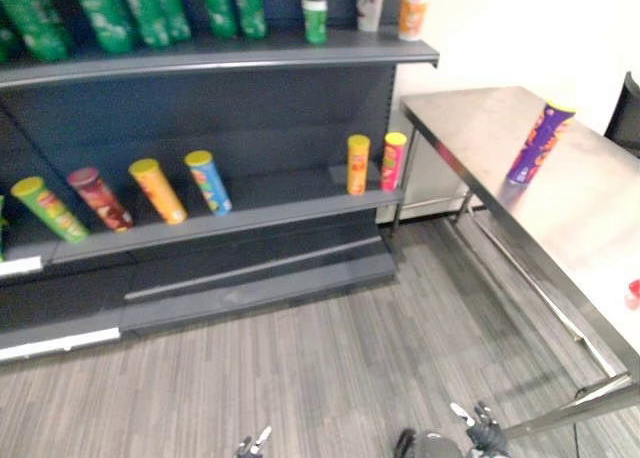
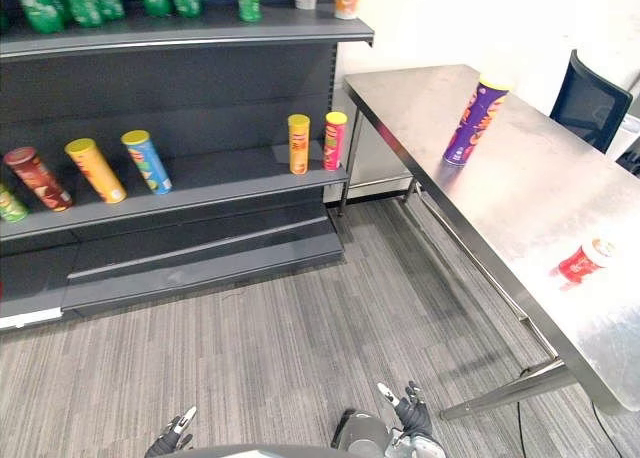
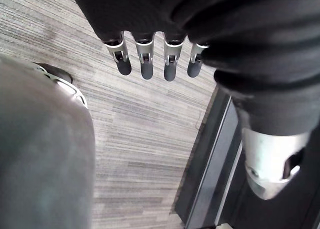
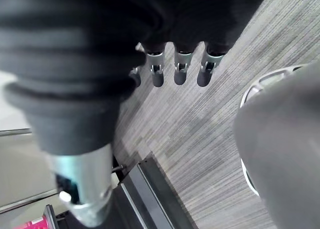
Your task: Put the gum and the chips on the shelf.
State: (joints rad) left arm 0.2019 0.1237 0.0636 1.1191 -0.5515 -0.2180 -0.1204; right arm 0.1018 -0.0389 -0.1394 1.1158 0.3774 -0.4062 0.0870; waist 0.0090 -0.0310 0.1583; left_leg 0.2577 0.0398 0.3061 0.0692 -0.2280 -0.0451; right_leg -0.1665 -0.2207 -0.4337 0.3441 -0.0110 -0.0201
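Chips [image 2: 477,121]: stood on surface [image 2: 520,193], upper right
Gum [image 2: 583,262]: seen mid right
Left hand [image 3: 145,64]: spread, empty
Right hand [image 4: 180,71]: spread, empty

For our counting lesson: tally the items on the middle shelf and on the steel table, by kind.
Chip tubes on the middle shelf: 6
Purple chip tube on the table: 1
Red gum container on the table: 1
Total: 8

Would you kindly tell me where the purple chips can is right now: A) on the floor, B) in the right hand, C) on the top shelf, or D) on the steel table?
D: the purple can stands on the table, beside the shelves.
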